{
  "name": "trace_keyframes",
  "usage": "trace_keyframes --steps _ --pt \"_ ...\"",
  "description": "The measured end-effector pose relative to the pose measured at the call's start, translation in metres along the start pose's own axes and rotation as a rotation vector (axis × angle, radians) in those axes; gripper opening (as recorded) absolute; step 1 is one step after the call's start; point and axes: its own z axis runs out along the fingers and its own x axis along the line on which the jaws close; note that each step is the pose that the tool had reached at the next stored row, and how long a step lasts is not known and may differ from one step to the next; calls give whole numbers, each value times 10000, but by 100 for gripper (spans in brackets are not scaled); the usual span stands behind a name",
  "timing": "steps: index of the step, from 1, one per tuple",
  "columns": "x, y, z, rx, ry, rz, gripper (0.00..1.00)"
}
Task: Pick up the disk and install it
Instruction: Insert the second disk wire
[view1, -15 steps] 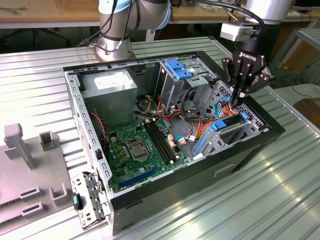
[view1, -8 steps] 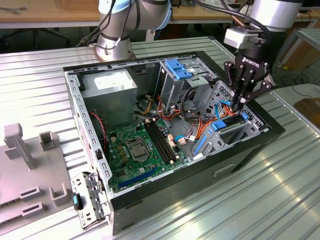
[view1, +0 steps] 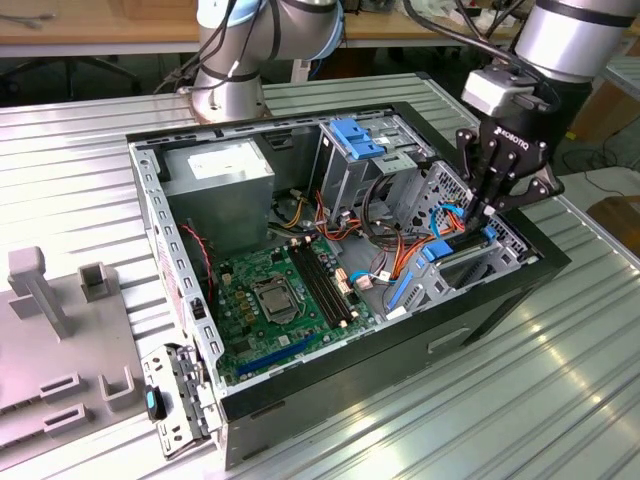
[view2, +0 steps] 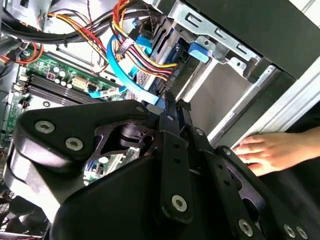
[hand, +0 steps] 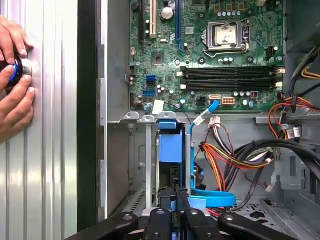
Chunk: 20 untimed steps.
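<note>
The black multi-link gripper (view1: 487, 207) hangs low inside the open computer case, its fingers drawn together to a narrow point with something thin probably held between them. In the first wrist view the fingertips (hand: 176, 196) meet just above the edge of the disk (hand: 170, 145), a flat drive in a bright blue plastic carrier that sits upright in the metal drive bay straight ahead of the gripper; whether the tips touch it I cannot tell. In the second wrist view the closed fingers (view2: 170, 112) point down toward the same bay, beside a flat light-blue data cable (view2: 120, 70) and a bundle of red, yellow and orange power wires (view2: 145, 52).

Just beyond the bay, further into the case from the gripper, lies the green motherboard (hand: 200, 55) with its silver processor socket (hand: 226, 35) and black memory slots (hand: 230, 75). In the exterior view the grey metal power supply box (view1: 222, 172) sits at the far corner of the case from the gripper, and a ridged light-blue plastic latch plate (view1: 356, 137) tops the drive cage to the right of it.

Outside the black computer case (view1: 300, 390), on the ribbed metal tabletop (view1: 520, 400), a person's hand (view2: 267, 152) rests near the case wall close to the gripper. In the first wrist view two hands (hand: 15, 75) hold a small round blue and silver object (hand: 17, 70) against the tabletop. Well away, a grey plastic fixture with upright posts (view1: 60, 340) stands on the table.
</note>
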Motion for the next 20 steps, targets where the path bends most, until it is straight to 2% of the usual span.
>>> trace_keyframes --steps 2,3,9,20 --pt "31 6 13 4 -180 -32 16" --pt "40 10 22 6 -224 -48 16" --pt "29 16 88 42 -250 -43 16" --pt "-7 20 135 71 -267 -138 16"
